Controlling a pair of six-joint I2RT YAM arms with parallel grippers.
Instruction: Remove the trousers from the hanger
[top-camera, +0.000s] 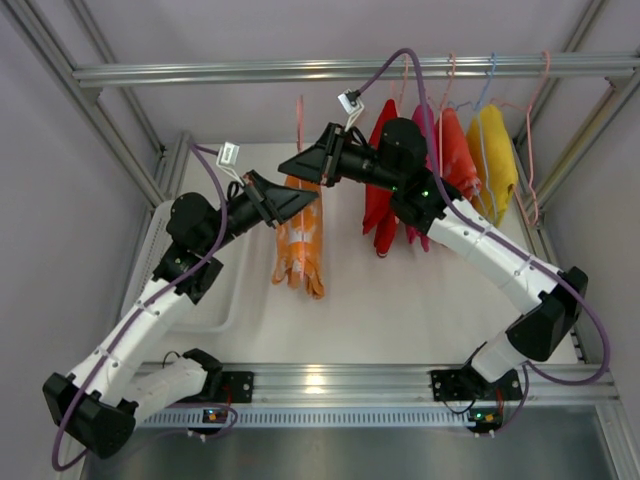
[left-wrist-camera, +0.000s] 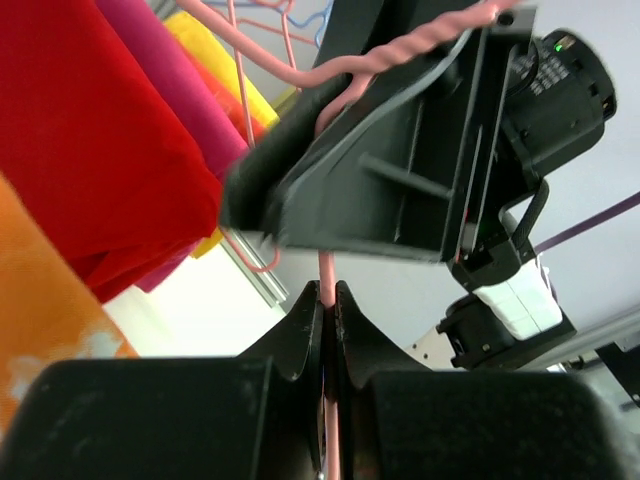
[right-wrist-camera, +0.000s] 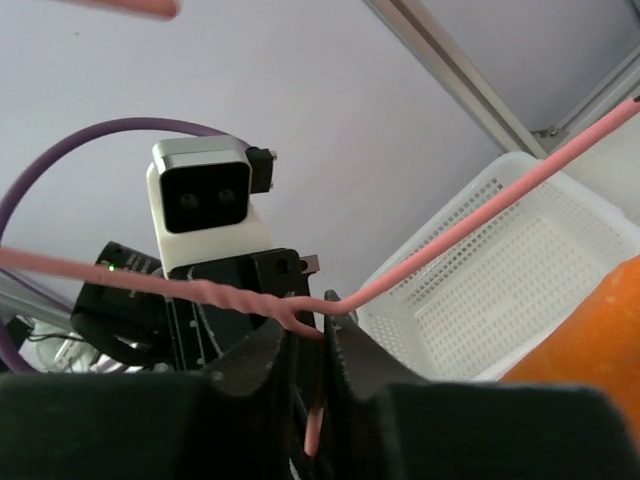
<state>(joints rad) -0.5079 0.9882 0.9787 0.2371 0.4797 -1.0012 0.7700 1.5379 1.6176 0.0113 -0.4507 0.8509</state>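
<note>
Two end effectors (left-wrist-camera: 328, 292) (right-wrist-camera: 322, 328), one hanger (right-wrist-camera: 480, 215) pinched

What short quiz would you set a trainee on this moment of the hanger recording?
1. True or false: the trousers are already off the hanger.
2. What colour is the garment farthest right on the rail? A red, B yellow, C blue.
3. Fill in: the left fingers and the right fingers are both closed on the pink ___.

Key: 1 false, the trousers hang below the two grips. 2 B. 3 hanger.
</note>
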